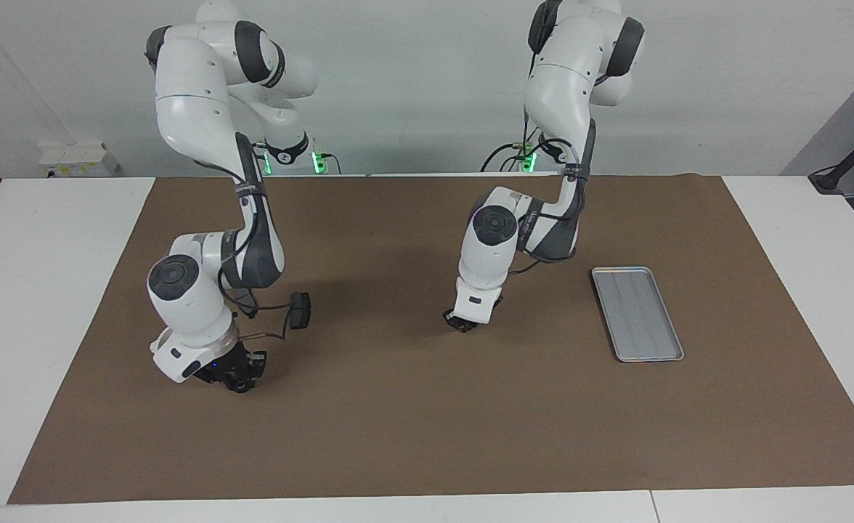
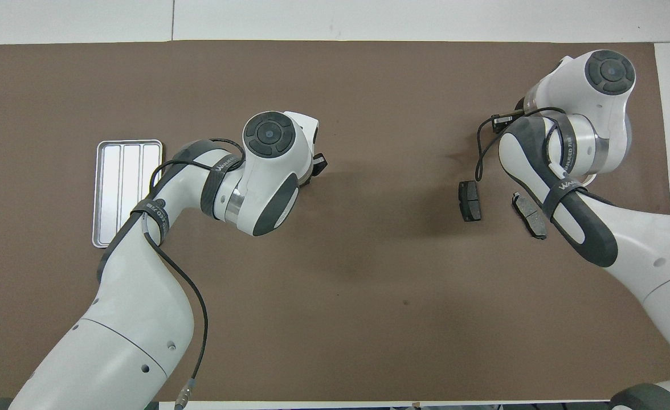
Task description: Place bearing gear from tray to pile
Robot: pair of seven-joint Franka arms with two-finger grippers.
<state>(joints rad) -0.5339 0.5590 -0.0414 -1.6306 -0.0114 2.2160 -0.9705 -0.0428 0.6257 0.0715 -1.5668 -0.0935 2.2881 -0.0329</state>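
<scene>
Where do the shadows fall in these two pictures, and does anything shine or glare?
Facing view: soft dark shadows lie on the brown mat under the left gripper and beside the right arm, so the light comes from above; the tray looks dull grey. Overhead view: the same tray gleams almost white with glare, and a faint shadow spreads beside the dark pad.

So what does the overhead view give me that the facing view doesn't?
Only the overhead shows a second brake-pad piece, partly under the right arm. Both views show parts of the right gripper and the left gripper, both low over the mat. Both views share the tray, empty, at the left arm's end, and one dark brake-pad piece beside the right arm.
</scene>
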